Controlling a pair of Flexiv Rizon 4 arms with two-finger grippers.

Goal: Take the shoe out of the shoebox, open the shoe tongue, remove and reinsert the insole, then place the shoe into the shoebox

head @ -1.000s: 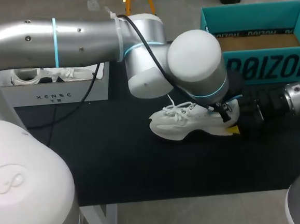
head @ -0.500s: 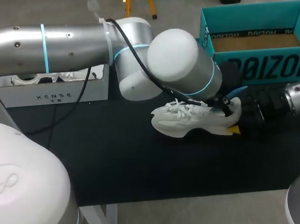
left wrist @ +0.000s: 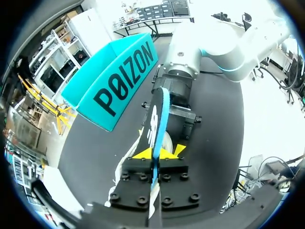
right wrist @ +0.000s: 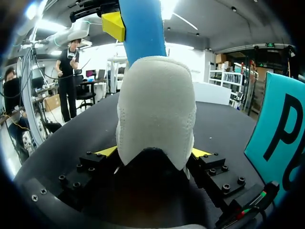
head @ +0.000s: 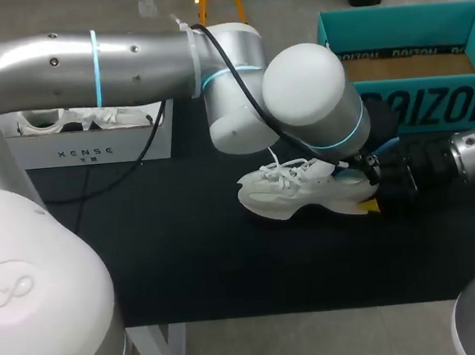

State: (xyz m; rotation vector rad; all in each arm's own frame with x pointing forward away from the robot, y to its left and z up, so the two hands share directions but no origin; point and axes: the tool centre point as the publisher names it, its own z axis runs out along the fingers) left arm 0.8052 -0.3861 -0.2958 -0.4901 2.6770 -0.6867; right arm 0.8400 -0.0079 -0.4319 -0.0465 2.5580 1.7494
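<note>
From my station I see the white shoe (head: 296, 193) lying on its sole on the black table (head: 228, 260), toe pointing toward my left arm's side and laces loose on top. My right gripper (right wrist: 153, 152) comes in at the shoe's heel end and is clamped on it: in the right wrist view the padded heel fills the space between the two fingers, with a yellow tip showing at either side of it. My left arm crosses above the shoe from the toe side and its bulky wrist hides the far part of the shoe's opening in the head view. The left gripper (left wrist: 159, 152) sits over the heel end, pinched tight on the insole (left wrist: 161, 109), a thin piece with a blue edge that I see edge-on between its yellow tips. In the right wrist view the insole rises as a blue strip straight up from behind the heel collar, with one of the left gripper's yellow fingertips (right wrist: 113, 25) against it; I cannot tell how much of it sits inside the shoe. The teal shoebox (head: 413, 106) stands open behind the shoe's heel end, well apart from it. A white box (head: 87, 144) stands far off beyond the shoe's toe.
</note>
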